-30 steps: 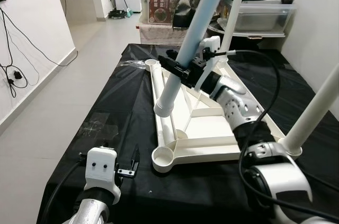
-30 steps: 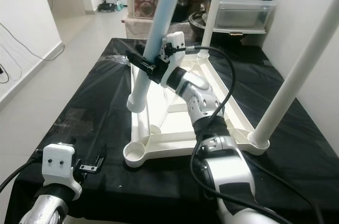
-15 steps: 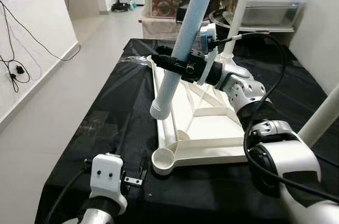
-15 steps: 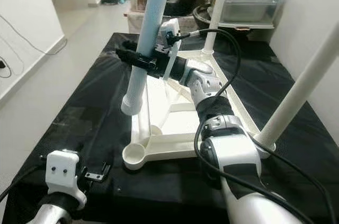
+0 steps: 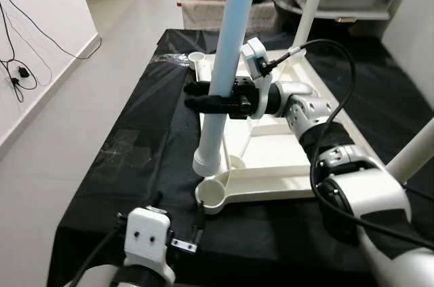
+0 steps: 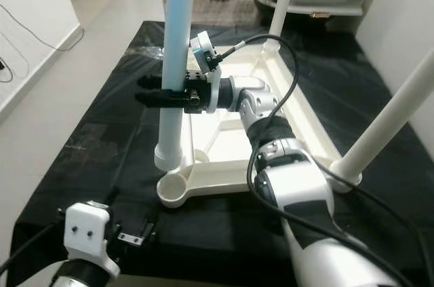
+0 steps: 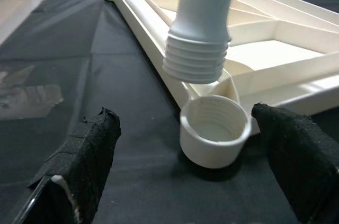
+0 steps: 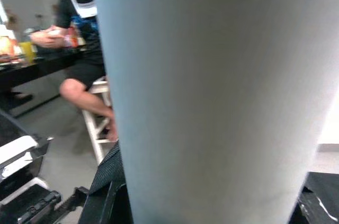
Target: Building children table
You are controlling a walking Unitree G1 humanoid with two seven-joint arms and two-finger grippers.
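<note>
The right claw [image 5: 203, 100] is clamped on a pale blue table leg [image 5: 227, 63], its black fingers reaching out to the robot's left on either side of the tube. The leg stands nearly upright, long axis vertical, with its threaded white end [image 7: 197, 57] pointing down and hanging just above, not yet in, the round corner socket [image 7: 214, 128] of the upturned white tabletop [image 5: 271, 158]. The tabletop lies flat on the black-covered surface [image 5: 135, 138]. Two more white legs already stand in it: one at the far corner [image 5: 310, 2], one at the near right corner [image 6: 386, 121], leaning up to the right.

The left wrist view gives the close look the head views lack: the screw threads on the leg's end and matching threads inside the socket, with the end offset slightly beyond the cup. The left claw [image 7: 180, 181] is spread wide and holds nothing, low before the socket.

The right wrist view shows the tube close up and, behind it, a seated person [image 8: 85, 70].
</note>
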